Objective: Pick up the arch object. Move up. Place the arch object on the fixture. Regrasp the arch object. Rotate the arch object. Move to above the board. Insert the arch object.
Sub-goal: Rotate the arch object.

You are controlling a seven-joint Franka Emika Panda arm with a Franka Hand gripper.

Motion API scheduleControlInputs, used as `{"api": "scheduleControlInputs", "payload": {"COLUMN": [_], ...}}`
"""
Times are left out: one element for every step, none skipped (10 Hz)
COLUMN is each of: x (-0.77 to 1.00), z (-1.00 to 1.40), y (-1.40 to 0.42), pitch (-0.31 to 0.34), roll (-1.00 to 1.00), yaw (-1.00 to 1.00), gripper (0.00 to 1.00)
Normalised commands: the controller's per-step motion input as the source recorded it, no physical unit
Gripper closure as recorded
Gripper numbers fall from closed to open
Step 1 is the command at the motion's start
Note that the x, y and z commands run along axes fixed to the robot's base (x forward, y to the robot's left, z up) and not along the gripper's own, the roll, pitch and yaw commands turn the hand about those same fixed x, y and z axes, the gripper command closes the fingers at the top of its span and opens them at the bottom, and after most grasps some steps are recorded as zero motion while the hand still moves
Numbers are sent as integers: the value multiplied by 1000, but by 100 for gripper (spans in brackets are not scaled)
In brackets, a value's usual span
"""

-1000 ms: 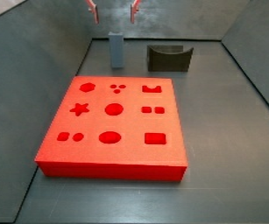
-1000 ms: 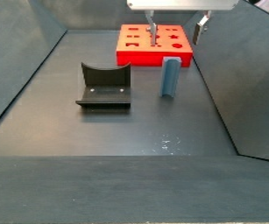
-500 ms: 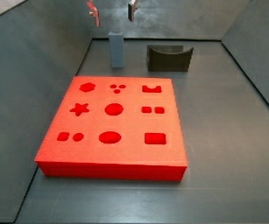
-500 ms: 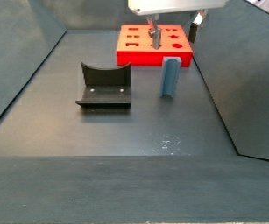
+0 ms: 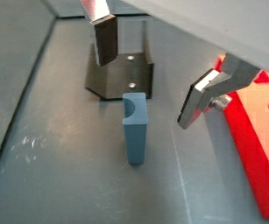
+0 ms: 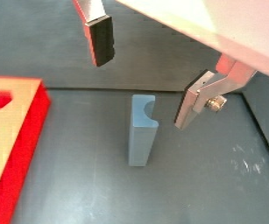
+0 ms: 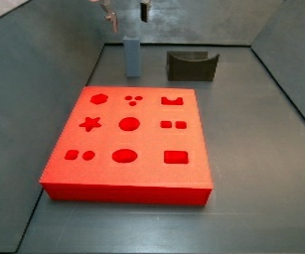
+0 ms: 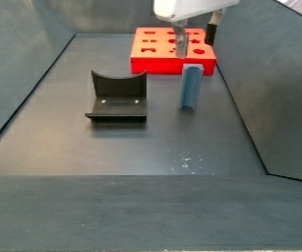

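While above arch object, gripper cropped.

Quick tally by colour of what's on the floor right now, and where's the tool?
Red: 1, the board
Grey-blue: 1, the arch object, standing upright
Dark olive-grey: 1, the fixture
Total: 3
The tool is open, above the arch object, not touching it.

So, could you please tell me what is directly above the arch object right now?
The open gripper hangs above the upright arch object, its fingers apart and touching nothing. The block's underside cannot be seen.
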Motion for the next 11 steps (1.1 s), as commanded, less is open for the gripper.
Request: {"api": "scheduleControlInputs", "payload": {"x": [38, 38, 38, 38, 38, 38, 38, 38, 39, 39, 39], "z": [-31, -30, -30, -30, -30, -30, -30, -30, -30, -30, -30], "y": [-2, -2, -2, -2, -2, -2, -2, -2, -2, -2, -2], "pitch": [4, 4, 4, 4, 5, 5, 5, 5, 5, 6, 6], "roll": [-12, -13, -13, -13, -14, -14, -15, -15, -16, -17, -17], "yaw": [1000, 1000, 1000, 1000, 1000, 1000, 1000, 1000, 1000, 1000, 1000], "gripper": [0, 0, 0, 0, 0, 0, 0, 0, 0, 0, 0]}}
